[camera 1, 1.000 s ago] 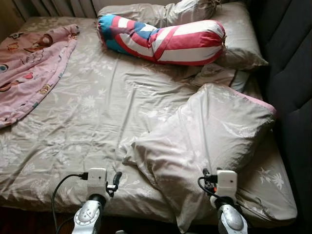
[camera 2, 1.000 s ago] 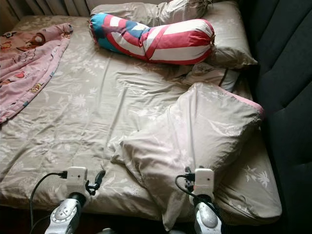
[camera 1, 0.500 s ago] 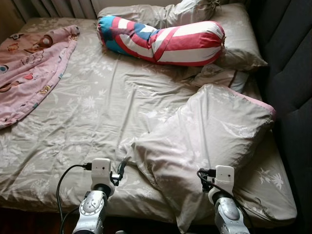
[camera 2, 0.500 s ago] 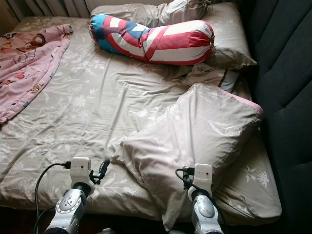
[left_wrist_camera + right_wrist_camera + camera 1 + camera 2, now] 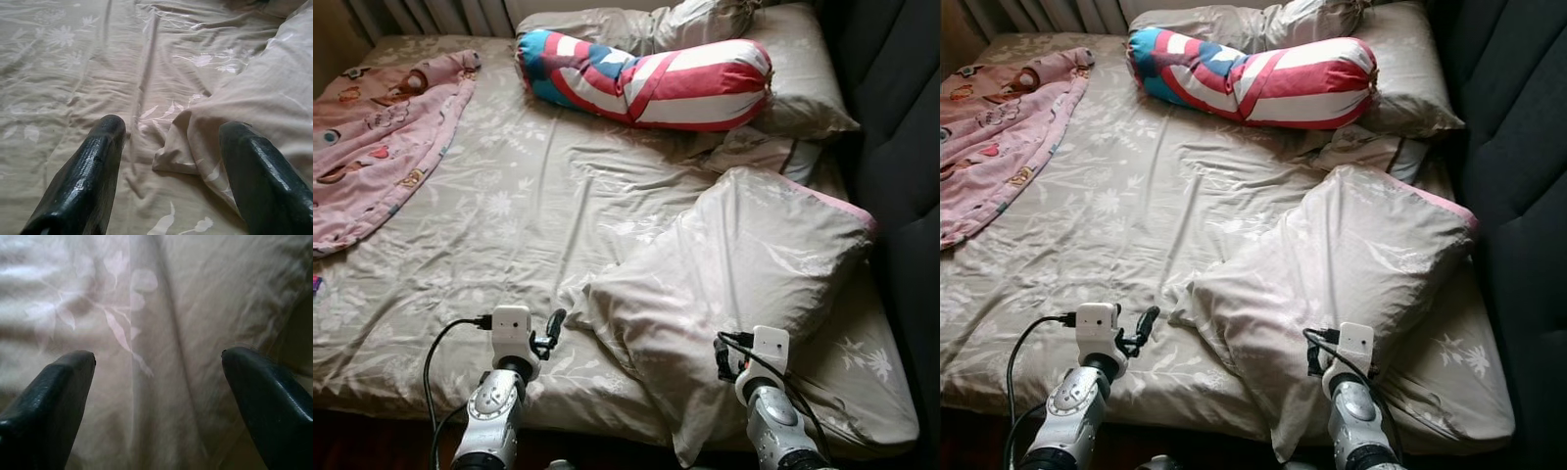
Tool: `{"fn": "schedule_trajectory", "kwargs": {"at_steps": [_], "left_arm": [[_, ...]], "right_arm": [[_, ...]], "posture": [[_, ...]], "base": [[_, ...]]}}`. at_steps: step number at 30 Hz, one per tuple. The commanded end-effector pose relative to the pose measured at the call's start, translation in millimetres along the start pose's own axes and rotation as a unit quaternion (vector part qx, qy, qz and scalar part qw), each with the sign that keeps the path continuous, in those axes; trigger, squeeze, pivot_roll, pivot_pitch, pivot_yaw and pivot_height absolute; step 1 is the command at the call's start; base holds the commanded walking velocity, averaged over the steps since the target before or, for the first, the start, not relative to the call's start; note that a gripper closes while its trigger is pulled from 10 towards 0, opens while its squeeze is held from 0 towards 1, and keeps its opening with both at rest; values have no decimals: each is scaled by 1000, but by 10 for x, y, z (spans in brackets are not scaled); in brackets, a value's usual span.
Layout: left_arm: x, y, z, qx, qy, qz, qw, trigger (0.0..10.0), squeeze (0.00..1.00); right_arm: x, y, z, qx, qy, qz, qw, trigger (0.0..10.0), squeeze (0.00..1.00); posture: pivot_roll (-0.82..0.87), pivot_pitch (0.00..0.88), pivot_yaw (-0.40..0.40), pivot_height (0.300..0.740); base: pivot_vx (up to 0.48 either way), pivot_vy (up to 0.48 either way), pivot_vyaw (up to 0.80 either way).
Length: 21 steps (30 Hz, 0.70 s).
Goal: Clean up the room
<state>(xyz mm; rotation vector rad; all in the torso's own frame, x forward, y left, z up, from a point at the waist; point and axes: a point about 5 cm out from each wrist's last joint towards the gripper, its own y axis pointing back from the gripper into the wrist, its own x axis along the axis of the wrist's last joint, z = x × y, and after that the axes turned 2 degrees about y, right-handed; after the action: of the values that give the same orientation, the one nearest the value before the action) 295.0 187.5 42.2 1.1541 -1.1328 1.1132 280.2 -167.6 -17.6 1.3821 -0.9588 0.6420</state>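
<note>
I see left gripper (image 5: 168,147) spread at near-left corner of pillow (image 5: 744,269); right gripper (image 5: 156,382) spread, apparently against pillow's near edge.

four cameras, all looking at the big pillow (image 5: 744,264) on the bed

the two eye views look down from high up at the near edge of the bed, facing its far side; they share almost all of the scene, with the big pillow at the lower right, the striped roll pillow (image 5: 646,78) far behind it, the pink blanket (image 5: 372,137) well off to its left and the dark headboard (image 5: 901,117) on its right. the left wrist view sits very low and close, looking past its black fingers (image 5: 83,181) at the big pillow's near left corner (image 5: 181,152) on the sheet (image 5: 73,73). the right wrist view is closer still, right up against the big pillow's cloth.
</note>
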Motion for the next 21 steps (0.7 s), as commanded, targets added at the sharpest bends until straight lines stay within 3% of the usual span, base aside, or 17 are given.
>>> {"fn": "schedule_trajectory", "kwargs": {"at_steps": [1, 11, 21], "left_arm": [[-51, 66, -60, 3, 4, -12, 1000, 10000, 0], [-41, 175, -33, -20, -5, -13, 1000, 10000, 0], [25, 264, -55, -41, -32, -9, 999, 10000, 0]], "right_arm": [[-146, 38, 45, -14, -17, -31, 999, 10000, 0], [-276, 79, 75, -18, -62, -57, 996, 10000, 0], [-319, 86, 30, -7, -65, -77, 995, 10000, 0]], "posture": [[52, 276, 55, 740], [77, 330, 88, 740], [128, 366, 120, 740]], "base": [[0, 0, 0], [0, 0, 0], [0, 0, 0]]}}
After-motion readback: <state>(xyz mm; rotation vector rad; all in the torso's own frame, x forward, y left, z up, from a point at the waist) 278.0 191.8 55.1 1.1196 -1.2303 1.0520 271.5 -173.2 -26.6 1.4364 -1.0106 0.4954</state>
